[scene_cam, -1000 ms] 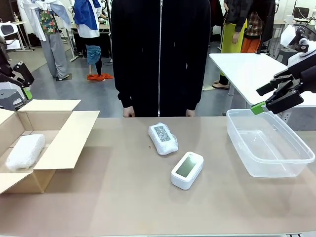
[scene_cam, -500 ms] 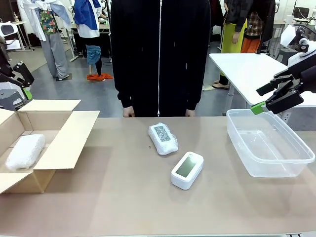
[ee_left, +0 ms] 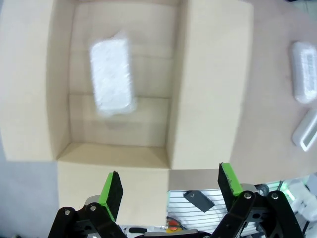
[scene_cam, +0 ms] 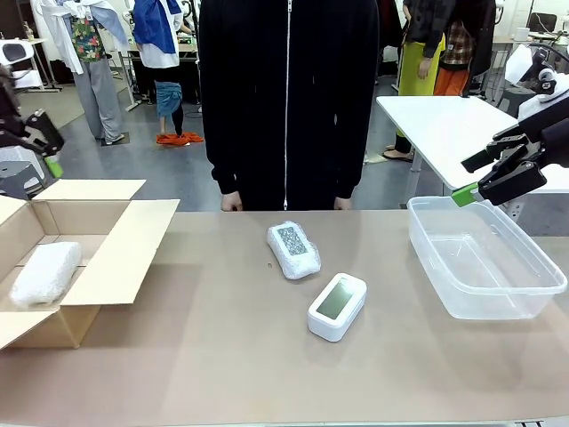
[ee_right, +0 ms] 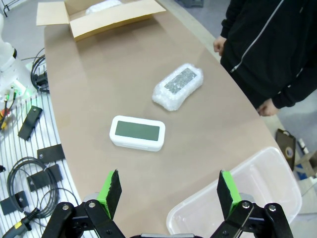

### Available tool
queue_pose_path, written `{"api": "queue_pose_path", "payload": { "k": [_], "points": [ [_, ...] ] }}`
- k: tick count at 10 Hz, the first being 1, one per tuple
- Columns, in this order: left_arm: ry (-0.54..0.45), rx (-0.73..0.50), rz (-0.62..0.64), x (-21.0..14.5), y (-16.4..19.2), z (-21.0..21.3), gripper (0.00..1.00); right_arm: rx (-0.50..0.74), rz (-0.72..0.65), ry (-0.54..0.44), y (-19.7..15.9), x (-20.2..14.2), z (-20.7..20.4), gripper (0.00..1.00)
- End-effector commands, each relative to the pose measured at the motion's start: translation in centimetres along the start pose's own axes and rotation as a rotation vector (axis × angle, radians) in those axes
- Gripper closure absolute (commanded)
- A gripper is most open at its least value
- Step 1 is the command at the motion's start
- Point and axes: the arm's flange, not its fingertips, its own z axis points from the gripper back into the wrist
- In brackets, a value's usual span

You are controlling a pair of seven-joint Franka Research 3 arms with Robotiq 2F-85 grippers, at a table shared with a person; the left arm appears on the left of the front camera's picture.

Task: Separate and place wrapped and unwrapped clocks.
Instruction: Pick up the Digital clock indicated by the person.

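1. Clock (scene_cam: 337, 307), the bare one, lies screen-up in the middle of the table (scene_cam: 222, 356), near the wrapped bundle (scene_cam: 293, 249) but not touching it.
2. It looks light, stiff and smooth-sided, so probably slippery. It is best pinched across its short width, clear of the screen.
3. The bundle should be soft and grippy (bubble wrap gives a little), so take it across the middle.
4. The box (scene_cam: 124, 240) at the left holds a second bundle (scene_cam: 44, 273), lying flat on its floor.
5. The tub (scene_cam: 427, 240) at the right holds nothing.
6. Left gripper (ee_left: 168, 173) hangs above the box, fingers spread wide and empty. Right gripper (ee_right: 169, 174) hovers near the tub, likewise spread and empty.
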Motion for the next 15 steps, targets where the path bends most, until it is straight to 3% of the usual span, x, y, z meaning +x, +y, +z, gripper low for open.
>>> {"api": "queue_pose_path", "payload": {
  "k": [1,2,3,4,7,11,14,15],
  "points": [
    [-0.053,-0.087,-0.278,0.9,-7.4,0.4,0.00,0.021,0.003,-0.012,-0.1,-0.1,-0.3,0.00],
    [-0.104,-0.136,-0.348,0.0,-11.2,-0.1,0.00,0.021,0.003,-0.012,-0.1,-0.1,-0.3,0.00],
    [-0.171,-0.102,-0.394,-1.0,-14.4,-0.6,0.00,0.021,0.003,-0.012,-0.1,-0.1,-0.3,0.00],
    [-0.207,-0.168,-0.572,-3.1,-16.7,-1.8,0.00,0.021,0.003,-0.012,-0.1,-0.1,-0.3,0.00],
    [-0.369,-0.328,-0.826,-6.7,-17.0,-4.9,0.00,0.021,0.003,-0.012,-0.1,-0.1,-0.3,0.00],
    [-0.269,-0.332,-0.993,-8.0,-15.2,-4.7,0.00,0.021,0.003,-0.012,-0.1,-0.1,-0.3,0.00],
    [-0.189,-0.345,-0.988,-6.6,-15.7,-5.1,0.00,0.021,0.003,-0.012,-0.1,-0.1,-0.3,0.00],
    [-0.249,-0.304,-0.978,-8.0,-15.1,-5.1,0.00,0.021,0.003,-0.012,-0.1,-0.1,-0.3,0.00]
  ]
}}
